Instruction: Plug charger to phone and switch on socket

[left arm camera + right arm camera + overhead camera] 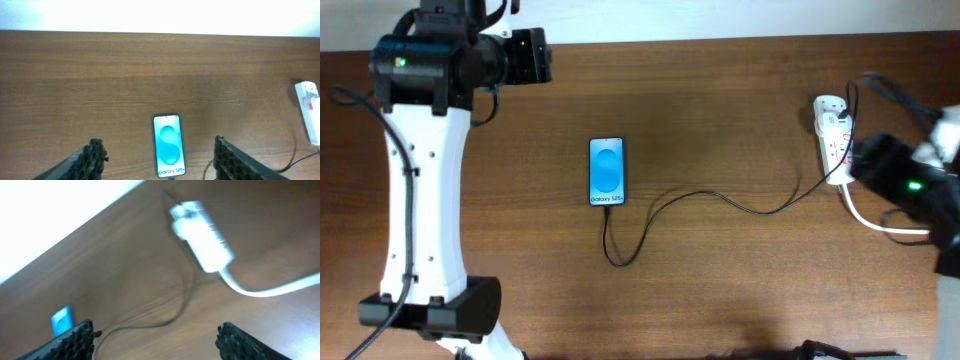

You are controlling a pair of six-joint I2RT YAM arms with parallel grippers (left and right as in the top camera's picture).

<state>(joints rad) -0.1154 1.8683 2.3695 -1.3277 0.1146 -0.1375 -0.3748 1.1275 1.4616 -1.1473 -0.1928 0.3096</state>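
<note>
Two tools, both spread wide with nothing between their fingers: the left tool (pixel 158 147) frames the phone (pixel 607 172) in its own view, and the right tool (pixel 157 329) faces the socket (pixel 833 140). The phone lies flat mid-worktop (pixel 720 100), screen up and lit. The charger (pixel 620 262) meets its near end, loops, then trails right to the socket at the far right. Whether the tip is seated I cannot tell. The cable looks thin, light and limp; it would likely flop, so the stiff tip is the place to pinch. The phone looks slim and slick, likely to slide on wood; steady it by its long edges. The socket is rigid but probably light, so press its switch straight down or it may skid.
</note>
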